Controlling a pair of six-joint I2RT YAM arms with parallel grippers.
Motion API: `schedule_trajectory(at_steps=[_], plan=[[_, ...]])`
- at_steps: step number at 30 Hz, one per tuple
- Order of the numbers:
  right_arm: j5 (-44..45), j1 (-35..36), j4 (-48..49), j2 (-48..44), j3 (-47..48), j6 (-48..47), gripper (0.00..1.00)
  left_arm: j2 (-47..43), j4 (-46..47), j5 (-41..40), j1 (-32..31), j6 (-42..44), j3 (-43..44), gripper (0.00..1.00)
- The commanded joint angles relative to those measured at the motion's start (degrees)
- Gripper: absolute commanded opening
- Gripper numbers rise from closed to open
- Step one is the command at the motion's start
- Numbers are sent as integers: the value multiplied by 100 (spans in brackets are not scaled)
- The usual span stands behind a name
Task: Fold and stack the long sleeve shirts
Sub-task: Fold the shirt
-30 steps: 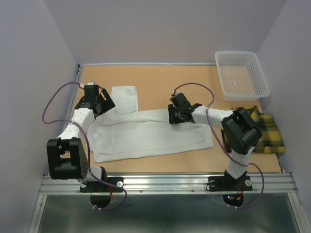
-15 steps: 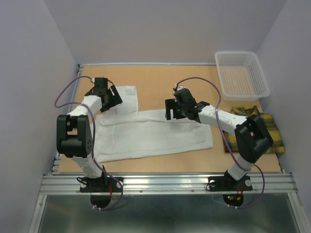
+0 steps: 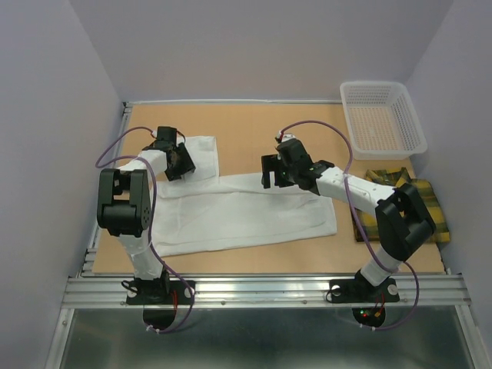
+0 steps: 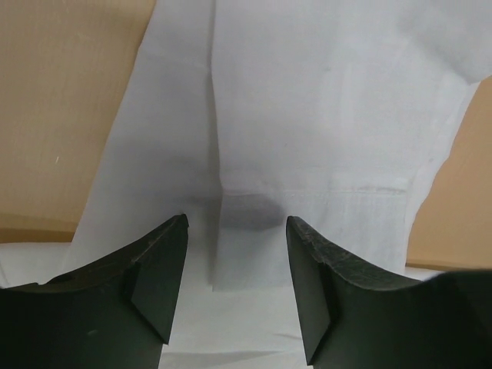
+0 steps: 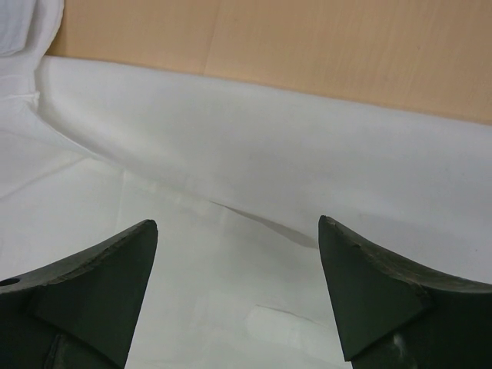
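The white shirt (image 3: 238,215) lies spread flat across the middle of the table, with a sleeve (image 3: 201,156) reaching toward the back left. My left gripper (image 3: 184,163) hovers open over that sleeve (image 4: 307,115); nothing is between its fingers (image 4: 157,269). My right gripper (image 3: 270,175) is open and empty just above the shirt's far edge (image 5: 254,154). The yellow-and-dark plaid shirt (image 3: 419,204) lies folded at the right edge of the table, partly hidden behind my right arm.
A white mesh basket (image 3: 382,118) stands at the back right corner. Bare tan tabletop (image 3: 254,127) shows behind the white shirt. Purple cables loop off both arms. The metal rail (image 3: 261,290) runs along the near edge.
My left gripper has shifted slightly right and come down closer to the sleeve. My right gripper has lifted and shifted slightly back along the shirt's far edge. The shirts have not moved.
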Motion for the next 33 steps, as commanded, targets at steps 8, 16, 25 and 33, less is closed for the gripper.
schedule_trajectory(at_steps=[8,16,25,33], plan=[[-52,43,128,-217,-204,43,90,148,267,27,-54,-94,36,42],[-8,42,154,-375,-415,166,89,140,223,194,-124,-137,62,11],[334,34,136,-717,-205,-62,89,-650,144,703,-133,-532,282,0],[370,34,93,-1420,-125,-211,89,-2398,91,888,-580,-1156,-69,0]])
